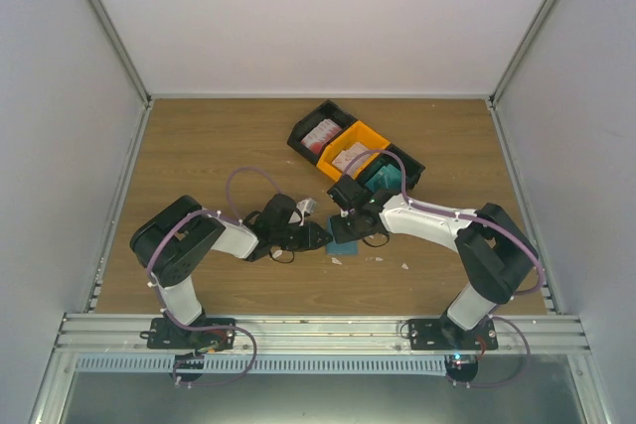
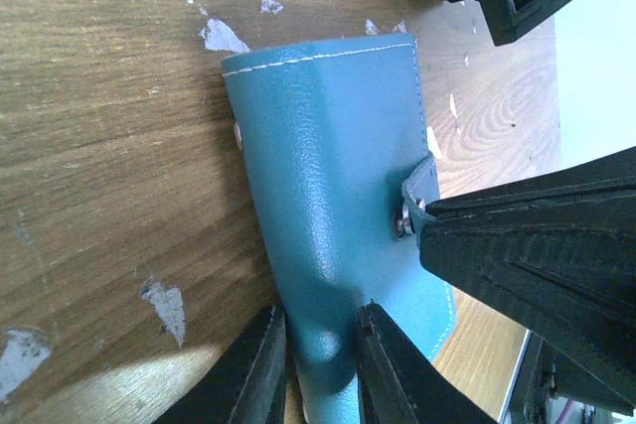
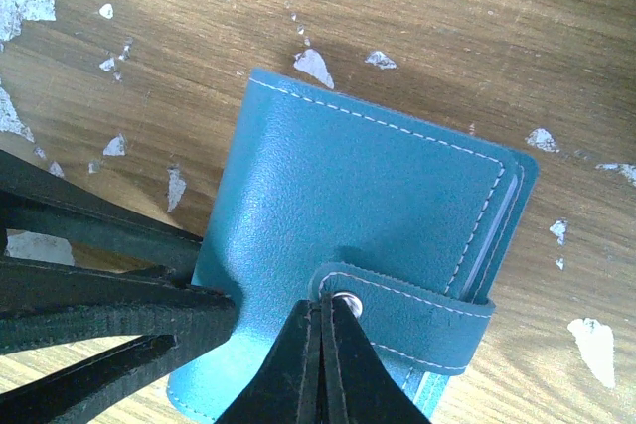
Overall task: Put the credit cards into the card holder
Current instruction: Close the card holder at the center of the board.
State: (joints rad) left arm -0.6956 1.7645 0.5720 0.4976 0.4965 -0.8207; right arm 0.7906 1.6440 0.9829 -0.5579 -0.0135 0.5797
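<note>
Closed and lying flat on the brown wood-grain table (image 2: 99,96), between the two arms: the small flat blue-teal stitched card holder (image 3: 368,186). Clamped at its folded spine edge by the left gripper (image 2: 320,345), jaws squeezed onto it. At the teal closing strap (image 3: 417,320), the right gripper (image 3: 323,320), jaws drawn together to a hairline slit, tips against the strap beside its round metal snap (image 3: 347,298); impossible to tell whether anything is pinched. Behind the grippers, red-and-white credit cards (image 1: 323,134) in an open black plastic bin (image 1: 306,128), whitish ones in an orange plastic bin (image 1: 368,130). Tiny white scraps (image 2: 224,37) scattered around the holder.
</note>
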